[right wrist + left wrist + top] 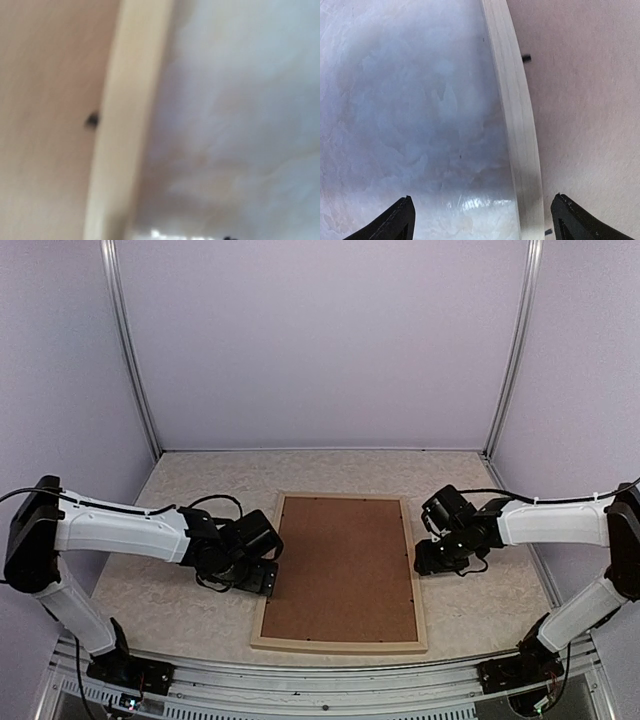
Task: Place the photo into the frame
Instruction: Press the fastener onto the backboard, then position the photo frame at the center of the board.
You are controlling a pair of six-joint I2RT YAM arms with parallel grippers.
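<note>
one frame point(340, 645) | backing board point(345, 565) fills it | left pincer point(481, 220), right pincer point(425, 562) flanking

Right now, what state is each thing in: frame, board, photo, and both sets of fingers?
Frame: flat on the table, back side up.
Board: lying inside the frame, covering the opening.
Photo: not visible.
Left fingers: wide open, straddling the frame's left rail, not gripping.
Right fingers: at the frame's right rail; part open.
</note>
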